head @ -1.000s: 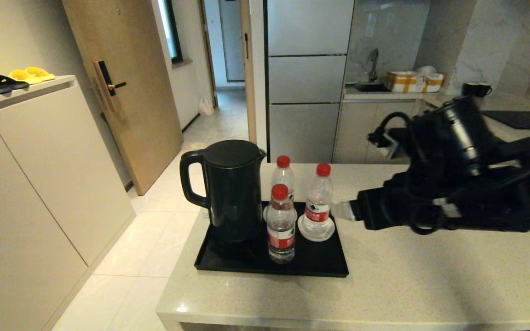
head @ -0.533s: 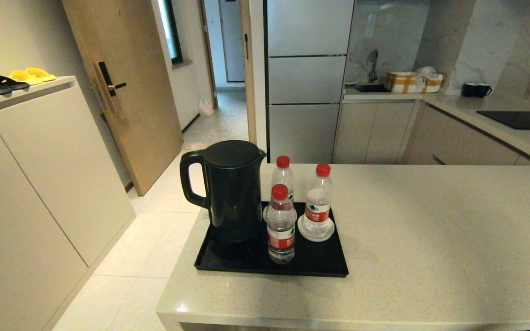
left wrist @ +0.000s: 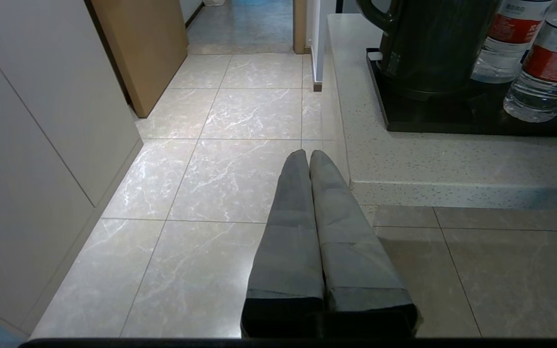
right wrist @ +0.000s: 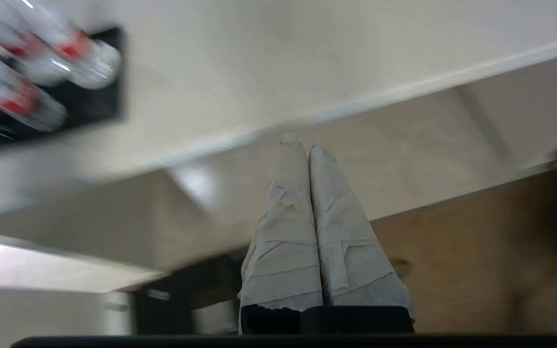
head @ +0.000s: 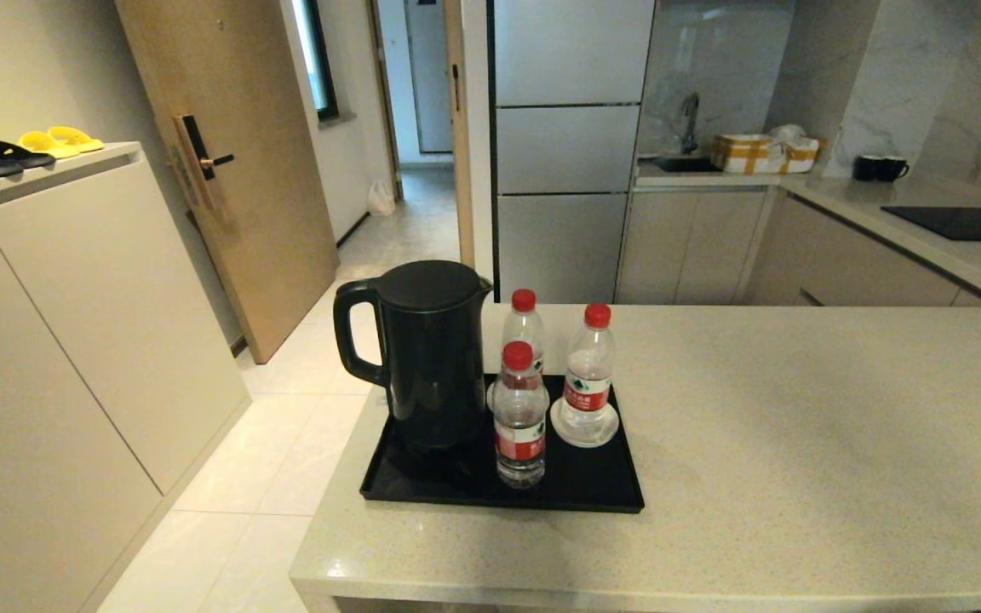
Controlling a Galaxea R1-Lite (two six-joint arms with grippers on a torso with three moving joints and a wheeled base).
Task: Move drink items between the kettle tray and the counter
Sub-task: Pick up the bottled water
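Note:
On the black kettle tray (head: 597, 489) stand the black kettle (head: 427, 358) and three red-capped water bottles: a front one (head: 519, 417), a rear one (head: 524, 328) and a right one (head: 588, 375) on a white saucer (head: 584, 430). The tray rests on the speckled counter (head: 797, 460) near its left end. Neither arm shows in the head view. My left gripper (left wrist: 309, 153) is shut and empty, low beside the counter's front corner (left wrist: 351, 186), over the floor. My right gripper (right wrist: 302, 142) is shut and empty, above counter height just off the front edge (right wrist: 307, 116), with the bottles (right wrist: 80, 58) off to one side.
A beige cabinet (head: 73, 306) with slippers (head: 5, 151) stands at the left across a tiled floor gap. Behind are a wooden door (head: 218, 170), a fridge, a sink counter with a basket (head: 763, 151), two black mugs (head: 880, 166) and a black cooktop (head: 963, 223).
One second ago my right arm stretched over the counter towards the right bottle. It has since withdrawn out of the head view. Bottles, kettle and tray have not moved.

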